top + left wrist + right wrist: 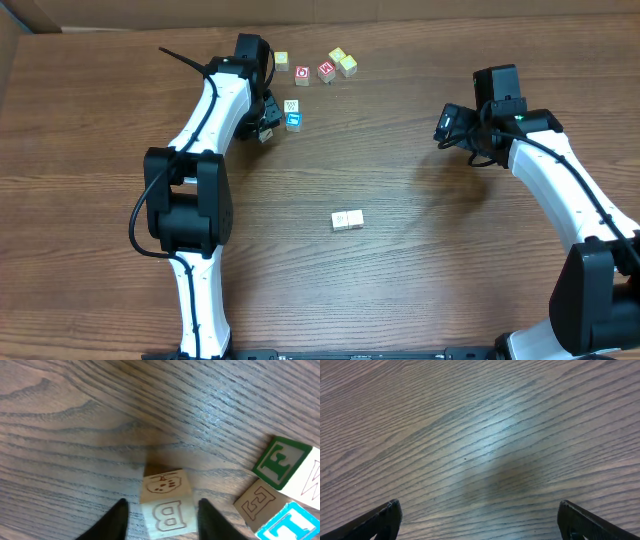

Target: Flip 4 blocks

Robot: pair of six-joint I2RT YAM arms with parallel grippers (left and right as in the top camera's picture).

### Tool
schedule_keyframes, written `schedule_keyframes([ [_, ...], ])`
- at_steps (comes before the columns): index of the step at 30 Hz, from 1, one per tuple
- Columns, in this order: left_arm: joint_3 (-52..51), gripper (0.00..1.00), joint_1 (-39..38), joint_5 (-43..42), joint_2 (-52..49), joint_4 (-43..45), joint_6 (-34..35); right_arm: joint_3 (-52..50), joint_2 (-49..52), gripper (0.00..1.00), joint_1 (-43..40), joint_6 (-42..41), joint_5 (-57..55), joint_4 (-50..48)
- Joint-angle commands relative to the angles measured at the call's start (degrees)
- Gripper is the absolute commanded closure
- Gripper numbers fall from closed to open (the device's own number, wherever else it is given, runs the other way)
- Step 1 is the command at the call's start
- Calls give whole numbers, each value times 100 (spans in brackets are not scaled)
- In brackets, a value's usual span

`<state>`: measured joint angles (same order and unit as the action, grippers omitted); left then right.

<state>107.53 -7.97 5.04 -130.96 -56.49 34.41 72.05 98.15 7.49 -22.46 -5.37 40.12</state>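
the b-faced block (167,505) sits on the table (75,420) between the left pincer's (162,510) jaws, with a thin gap on each side. to flip it well, centre the jaws on opposite flat sides, pinch squarely and lift clear before rolling, avoiding the blue-faced block (292,522) just to the right. the jaws stand partly open, gripping nothing yet. the right pincer (480,517) gapes wide, empty.

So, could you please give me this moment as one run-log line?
left hand: open around B block | right hand: open, over table | flip: not yet done
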Motion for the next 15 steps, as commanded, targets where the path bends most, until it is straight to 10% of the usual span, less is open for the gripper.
schedule_keyframes([
  [1,-46,66,-72,92,-94,9,31,55,-35,0,-11,22,-59,-15],
  [15,-203,62,-79,92,-94,-13,31,55,-35,0,-11,22,-59,-15],
])
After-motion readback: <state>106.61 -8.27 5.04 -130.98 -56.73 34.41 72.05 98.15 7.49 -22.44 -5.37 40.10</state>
